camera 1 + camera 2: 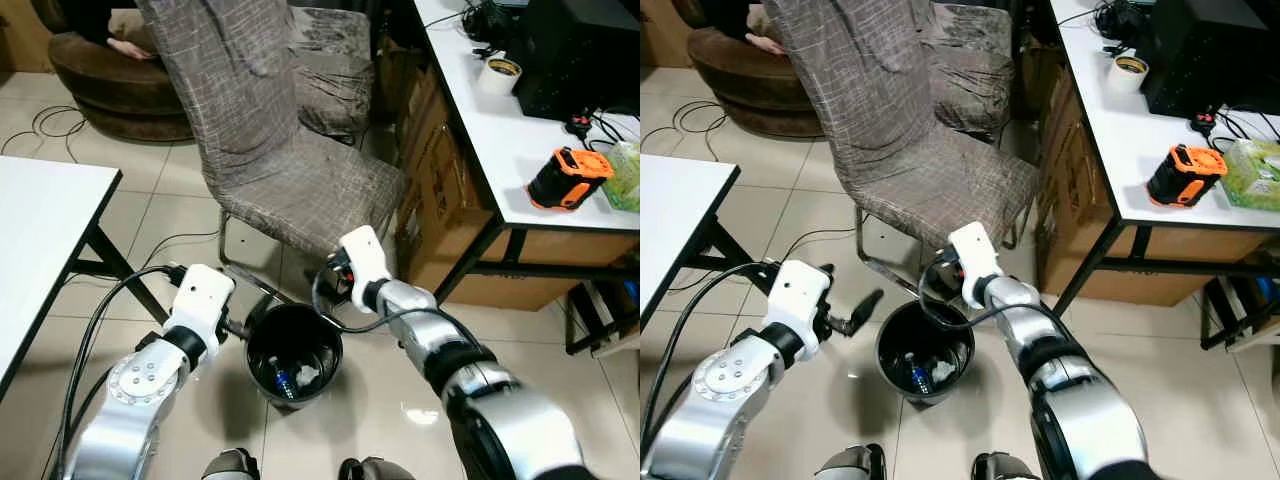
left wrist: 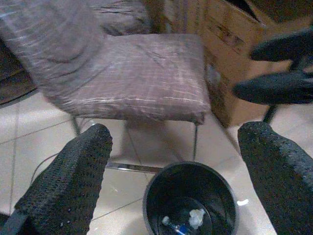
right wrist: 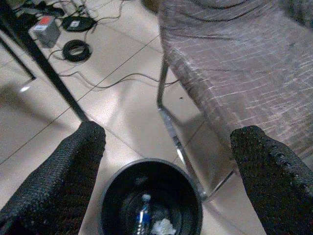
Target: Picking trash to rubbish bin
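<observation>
Both grippers — left gripper and right gripper — hover over the bin with jaws apart and empty, trash already inside — so draw clear without knocking its rim.

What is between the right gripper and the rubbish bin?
Nothing. In the right wrist view the open right gripper looks down on the rubbish bin through empty air.
</observation>
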Motion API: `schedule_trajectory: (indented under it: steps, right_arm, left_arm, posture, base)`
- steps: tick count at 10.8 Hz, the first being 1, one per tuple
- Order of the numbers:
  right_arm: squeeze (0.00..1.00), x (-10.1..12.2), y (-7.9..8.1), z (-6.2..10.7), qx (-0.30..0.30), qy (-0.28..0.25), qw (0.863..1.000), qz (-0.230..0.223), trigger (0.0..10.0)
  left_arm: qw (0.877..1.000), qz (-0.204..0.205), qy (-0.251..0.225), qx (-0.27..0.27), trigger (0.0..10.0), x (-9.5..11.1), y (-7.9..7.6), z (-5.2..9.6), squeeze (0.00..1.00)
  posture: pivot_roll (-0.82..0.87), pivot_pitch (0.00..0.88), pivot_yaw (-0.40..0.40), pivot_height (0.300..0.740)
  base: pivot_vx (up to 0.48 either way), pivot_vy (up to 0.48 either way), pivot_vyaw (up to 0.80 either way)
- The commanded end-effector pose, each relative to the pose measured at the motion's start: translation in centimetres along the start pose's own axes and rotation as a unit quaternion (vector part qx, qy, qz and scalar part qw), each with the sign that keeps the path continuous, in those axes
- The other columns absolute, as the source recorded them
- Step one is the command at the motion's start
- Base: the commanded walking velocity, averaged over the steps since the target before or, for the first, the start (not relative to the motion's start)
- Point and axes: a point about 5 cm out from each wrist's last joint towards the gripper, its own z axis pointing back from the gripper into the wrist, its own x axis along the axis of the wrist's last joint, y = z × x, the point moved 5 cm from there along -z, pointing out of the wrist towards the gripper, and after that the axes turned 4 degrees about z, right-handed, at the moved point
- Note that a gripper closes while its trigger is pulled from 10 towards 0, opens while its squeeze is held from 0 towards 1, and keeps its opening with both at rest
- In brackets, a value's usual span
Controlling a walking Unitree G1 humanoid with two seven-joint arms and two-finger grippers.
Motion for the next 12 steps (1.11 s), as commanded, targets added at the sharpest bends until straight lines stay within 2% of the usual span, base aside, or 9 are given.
schedule_trajectory:
  steps: [1, 2, 3, 4, 7, 12]
  right_arm:
    - [0.00, -0.7, -0.8, 0.8, -0.021, -0.007, 1.000, -0.004, 10.0]
    - [0.00, -1.4, -1.3, 2.1, -0.046, -0.018, 0.999, -0.012, 10.0]
    - [0.00, -2.1, -1.8, 4.5, -0.081, -0.031, 0.996, -0.028, 10.0]
    - [0.00, -2.2, -2.0, 6.1, -0.104, -0.038, 0.993, -0.039, 10.0]
    - [0.00, -2.6, -1.4, 9.6, -0.141, -0.028, 0.988, -0.056, 10.0]
    - [0.00, -2.3, -1.1, 10.3, -0.152, -0.015, 0.986, -0.071, 10.0]
  left_arm:
    - [1.000, 0.009, 0.000, 0.015, 10.0, -0.3, 0.3, 0.1, 0.00]
    - [1.000, 0.017, 0.008, 0.005, 10.0, -0.8, -0.5, 0.3, 0.00]
    - [0.999, 0.030, 0.001, 0.014, 10.0, -0.7, -0.6, 0.3, 0.00]
    - [0.999, 0.032, 0.002, 0.013, 10.0, -0.6, -0.8, 0.4, 0.00]
    - [0.999, 0.047, 0.002, 0.003, 10.0, -0.5, -2.0, 0.6, 0.00]
    - [0.999, 0.050, 0.006, 0.004, 10.0, -0.6, -1.9, 0.5, 0.00]
  posture:
    - [0.02, 0.112, -0.073, 0.740]
    - [0.01, 0.107, -0.078, 0.740]
    - [0.00, 0.095, -0.080, 0.740]
    - [-0.01, 0.091, -0.075, 0.740]
    - [-0.02, 0.085, -0.059, 0.740]
    - [-0.02, 0.080, -0.061, 0.740]
  base:
    - [0.000, 0.000, 0.00]
    - [0.000, 0.000, 0.00]
    - [0.000, 0.000, 0.00]
    - [0.000, 0.000, 0.00]
    - [0.000, 0.000, 0.00]
    - [0.000, 0.000, 0.00]
